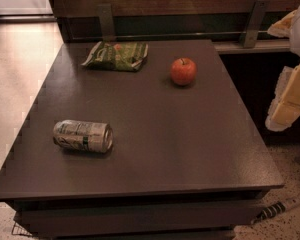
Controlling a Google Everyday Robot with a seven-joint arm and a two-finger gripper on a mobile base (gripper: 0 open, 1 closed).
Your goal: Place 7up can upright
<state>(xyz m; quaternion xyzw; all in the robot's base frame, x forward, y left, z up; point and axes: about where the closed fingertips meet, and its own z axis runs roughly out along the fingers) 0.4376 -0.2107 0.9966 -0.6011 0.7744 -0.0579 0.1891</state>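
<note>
The 7up can [83, 136] lies on its side at the front left of the dark table [155, 134], its silver top facing right. My gripper [279, 74] hangs off the table's right edge, far from the can. Its white and yellow fingers [289, 101] stand apart, open and empty.
A flat green snack bag [117, 56] lies at the back left of the table. A red apple [183, 71] stands at the back centre-right. A wooden wall with metal brackets [254, 21] runs behind the table. Floor lies to the left and in front.
</note>
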